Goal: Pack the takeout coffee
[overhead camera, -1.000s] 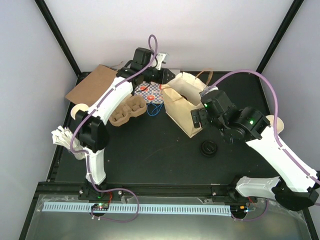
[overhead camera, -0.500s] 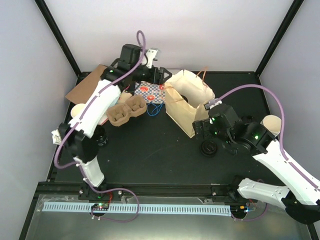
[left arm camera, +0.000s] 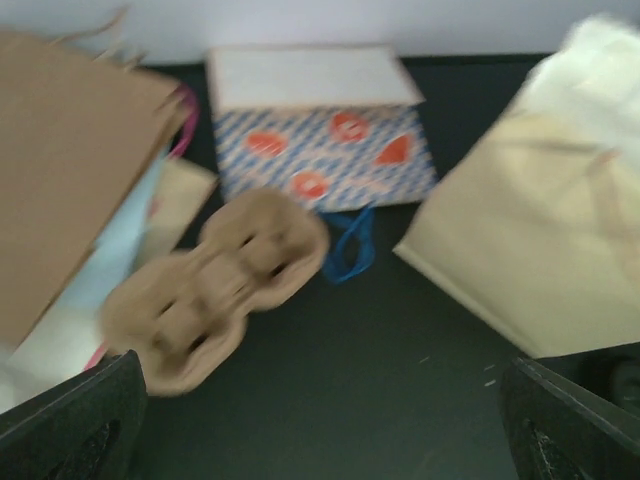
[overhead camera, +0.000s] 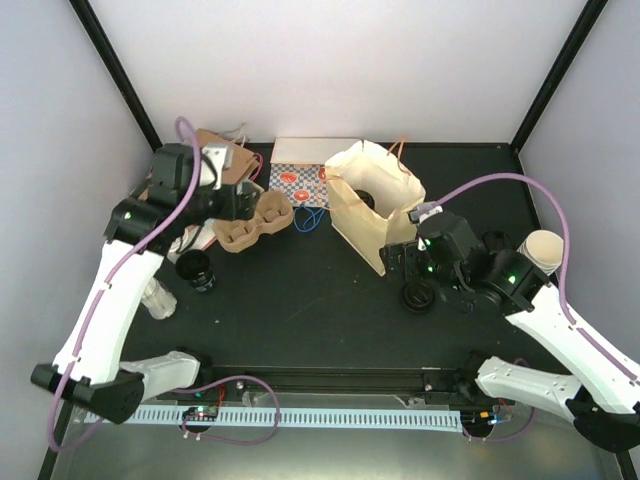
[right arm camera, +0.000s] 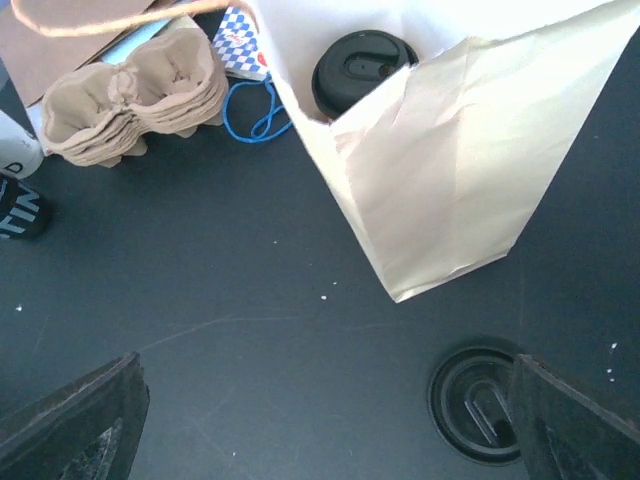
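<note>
Cream paper surrounds the takeout coffee (right arm camera: 362,68): it sits inside the open paper bag (right arm camera: 450,170) with only its black lid showing, face up. I judge the cup to be upright, its long axis vertical. From the right claw (right arm camera: 322,370) it lies ahead and a touch to the right, beyond the bag's near wall. This claw is spread fully wide and holds nothing. The left claw (left arm camera: 320,370) is likewise wide apart and empty, with the bag ahead to its right and well apart, so the right arm is clearly the nearer.

Packing looks as good as done. Any further move on the cup would have to go down through the bag's mouth, since the walls enclose it. A loose black lid (right arm camera: 480,400) lies on the worktop (right arm camera: 250,300) just by the right claw's right finger. The cardboard cup carrier (right arm camera: 130,95) and a blue cord loop (right arm camera: 255,110) lie ahead-left of that claw, off the line to the bag.
</note>
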`<state>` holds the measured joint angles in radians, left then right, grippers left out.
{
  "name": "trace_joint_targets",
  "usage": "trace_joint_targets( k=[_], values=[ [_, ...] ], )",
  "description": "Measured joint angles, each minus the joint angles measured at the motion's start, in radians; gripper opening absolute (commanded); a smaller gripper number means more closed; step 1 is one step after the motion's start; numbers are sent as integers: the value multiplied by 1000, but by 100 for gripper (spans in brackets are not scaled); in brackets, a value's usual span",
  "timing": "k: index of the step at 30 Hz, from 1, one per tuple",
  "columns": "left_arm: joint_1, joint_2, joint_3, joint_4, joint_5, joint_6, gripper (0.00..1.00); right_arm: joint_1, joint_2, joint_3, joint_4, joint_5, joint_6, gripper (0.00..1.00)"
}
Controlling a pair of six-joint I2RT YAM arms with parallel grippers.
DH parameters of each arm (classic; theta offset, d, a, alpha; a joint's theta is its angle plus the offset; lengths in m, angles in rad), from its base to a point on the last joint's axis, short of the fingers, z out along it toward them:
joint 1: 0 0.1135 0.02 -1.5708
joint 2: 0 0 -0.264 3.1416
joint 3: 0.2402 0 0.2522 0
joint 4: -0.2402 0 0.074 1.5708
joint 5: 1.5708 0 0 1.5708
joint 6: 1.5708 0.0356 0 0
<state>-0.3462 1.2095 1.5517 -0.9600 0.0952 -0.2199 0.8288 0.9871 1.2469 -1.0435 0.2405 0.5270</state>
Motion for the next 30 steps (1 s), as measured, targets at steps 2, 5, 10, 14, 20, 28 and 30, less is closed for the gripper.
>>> trace_joint_targets(
  k=[2,5,10,14,20,28,30],
  values=[
    [33,-62,-55,-68,-59,-6,92,0,-39,-50,36,-17,1,100],
    [72,-128,-117,-138,-124,-23,77,0,-69,-92,50,-44,-5,100],
    [102,-203,-269,-166,-205,-66,69,0,-67,-100,80,-91,-34,100],
    [146,-200,-364,-166,-266,-98,60,0,-70,-108,93,-115,-55,100],
    [245,-121,-327,-145,-369,-89,67,0,-109,-134,96,-139,-76,100],
    [339,36,-218,-85,-401,-61,64,0,-178,-145,90,-141,-85,100],
    [367,79,-199,-80,-391,-51,62,0,-185,-145,85,-140,-86,100]
  ],
)
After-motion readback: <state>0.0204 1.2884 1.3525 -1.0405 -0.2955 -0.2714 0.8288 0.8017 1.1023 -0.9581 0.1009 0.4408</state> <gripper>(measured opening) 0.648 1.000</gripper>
